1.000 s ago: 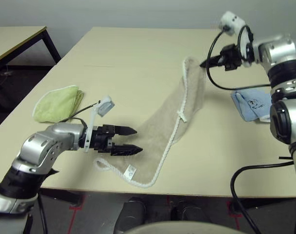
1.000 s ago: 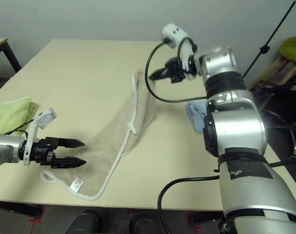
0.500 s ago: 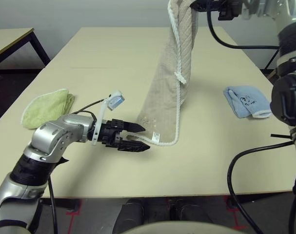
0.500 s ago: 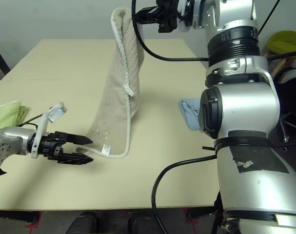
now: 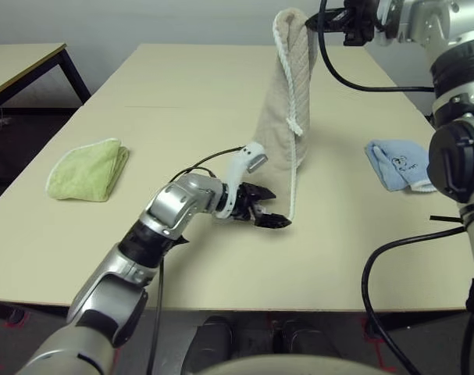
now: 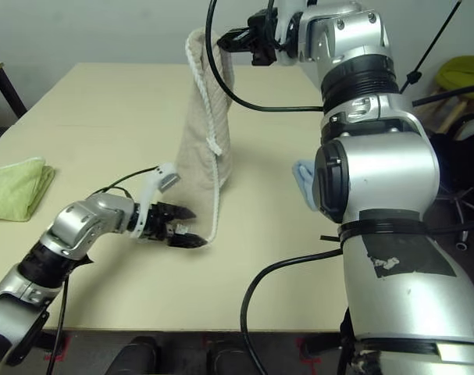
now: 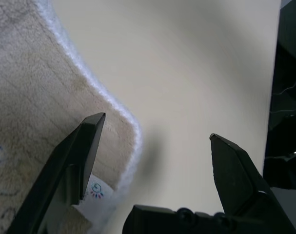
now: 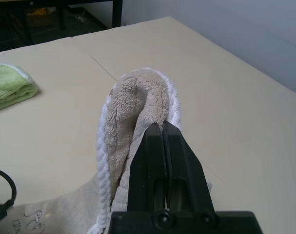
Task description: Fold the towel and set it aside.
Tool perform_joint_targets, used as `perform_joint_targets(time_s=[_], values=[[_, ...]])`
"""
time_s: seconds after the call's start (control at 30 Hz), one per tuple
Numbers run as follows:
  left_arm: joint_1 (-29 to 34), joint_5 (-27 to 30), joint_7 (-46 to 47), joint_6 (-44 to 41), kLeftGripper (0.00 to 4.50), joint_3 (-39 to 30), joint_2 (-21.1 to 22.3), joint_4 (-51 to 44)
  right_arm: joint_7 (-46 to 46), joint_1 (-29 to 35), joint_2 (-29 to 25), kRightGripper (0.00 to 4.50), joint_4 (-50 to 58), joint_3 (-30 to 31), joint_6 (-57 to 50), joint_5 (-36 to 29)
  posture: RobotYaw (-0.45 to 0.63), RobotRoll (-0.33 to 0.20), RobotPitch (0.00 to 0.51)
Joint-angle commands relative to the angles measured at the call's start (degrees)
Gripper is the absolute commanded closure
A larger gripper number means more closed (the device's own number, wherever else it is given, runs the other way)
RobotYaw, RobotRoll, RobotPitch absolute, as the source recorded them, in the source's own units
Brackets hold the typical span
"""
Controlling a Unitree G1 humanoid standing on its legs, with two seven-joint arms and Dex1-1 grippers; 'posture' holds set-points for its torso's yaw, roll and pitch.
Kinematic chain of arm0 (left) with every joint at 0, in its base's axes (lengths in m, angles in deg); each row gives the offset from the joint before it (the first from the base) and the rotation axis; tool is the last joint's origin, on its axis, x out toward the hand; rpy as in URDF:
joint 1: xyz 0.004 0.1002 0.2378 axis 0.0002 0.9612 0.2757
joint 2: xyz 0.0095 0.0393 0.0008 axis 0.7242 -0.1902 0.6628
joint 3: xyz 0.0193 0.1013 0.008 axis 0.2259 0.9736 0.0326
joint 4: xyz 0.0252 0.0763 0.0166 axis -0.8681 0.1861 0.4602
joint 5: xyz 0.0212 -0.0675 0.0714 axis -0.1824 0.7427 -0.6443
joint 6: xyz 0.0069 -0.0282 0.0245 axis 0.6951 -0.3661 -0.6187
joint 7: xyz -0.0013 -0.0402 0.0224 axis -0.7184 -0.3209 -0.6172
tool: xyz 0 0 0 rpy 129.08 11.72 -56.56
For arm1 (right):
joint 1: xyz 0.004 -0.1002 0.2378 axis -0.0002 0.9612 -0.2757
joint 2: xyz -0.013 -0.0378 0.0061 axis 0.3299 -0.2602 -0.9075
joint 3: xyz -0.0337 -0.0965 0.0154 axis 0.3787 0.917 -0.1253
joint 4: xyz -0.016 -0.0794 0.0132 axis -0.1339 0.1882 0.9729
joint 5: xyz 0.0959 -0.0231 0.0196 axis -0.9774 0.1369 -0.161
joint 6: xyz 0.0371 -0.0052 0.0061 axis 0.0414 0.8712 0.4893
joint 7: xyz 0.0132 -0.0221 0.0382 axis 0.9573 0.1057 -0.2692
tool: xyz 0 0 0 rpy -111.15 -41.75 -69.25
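The beige towel (image 5: 287,101) with white corded edging hangs from its upper fold, which my right gripper (image 5: 313,19) is shut on, high above the far side of the table. In the right wrist view the shut fingers (image 8: 157,146) pinch that fold (image 8: 133,97). The towel's lower end rests on the table. My left gripper (image 5: 277,217) is open low over the table at the towel's bottom corner. In the left wrist view the corner (image 7: 40,97), with its small white label (image 7: 95,190), lies against one finger (image 7: 84,146), partly inside the open jaws.
A folded yellow-green towel (image 5: 88,168) lies at the table's left. A small light-blue towel (image 5: 397,162) lies at the right, near my right arm. A second table (image 5: 26,62) stands off to the left. Black cables hang from both arms.
My right gripper has lifted the towel from lying flat to hanging upright. My left gripper has moved right and forward to the towel's bottom corner, still open.
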Motion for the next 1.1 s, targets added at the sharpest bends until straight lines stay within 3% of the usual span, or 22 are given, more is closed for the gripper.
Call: perform_joint_targets(time_s=[0.03,0.37,0.47,0.7,0.93,1.1], values=[[-1.3,-5.2,2.7,2.1,0.0,3.0,-1.5,3.9,0.3,-0.5,-0.5,4.45,-0.7,0.0,0.3,0.2,0.07,0.0,0.039],[-0.9,-12.2,1.3,2.8,0.0,9.9,-2.6,6.4,0.9,-0.5,-1.5,4.45,-0.3,-0.2,-0.6,0.0,0.06,0.0,0.033],[-1.1,-14.2,2.6,4.0,0.62,9.9,-4.0,9.1,1.0,-0.5,-1.8,4.5,-0.1,-0.3,-0.8,-0.2,0.06,0.0,0.03],[-0.8,-17.3,2.6,6.6,3.09,9.4,-5.3,12.6,1.9,0.8,-2.9,4.5,1.0,-0.4,-2.0,-0.6,0.06,0.0,0.022],[0.1,-13.9,-1.5,3.5,3.12,4.3,-2.2,6.4,3.8,4.2,-5.0,4.5,3.2,-0.1,-3.8,-0.8,0.07,0.0,0.018],[0.7,-4.4,-6.6,-6.1,3.12,-5.5,4.5,-2.9,9.9,12.3,-8.5,4.5,9.5,2.1,-6.7,-0.4,0.08,0.0,0.014]])
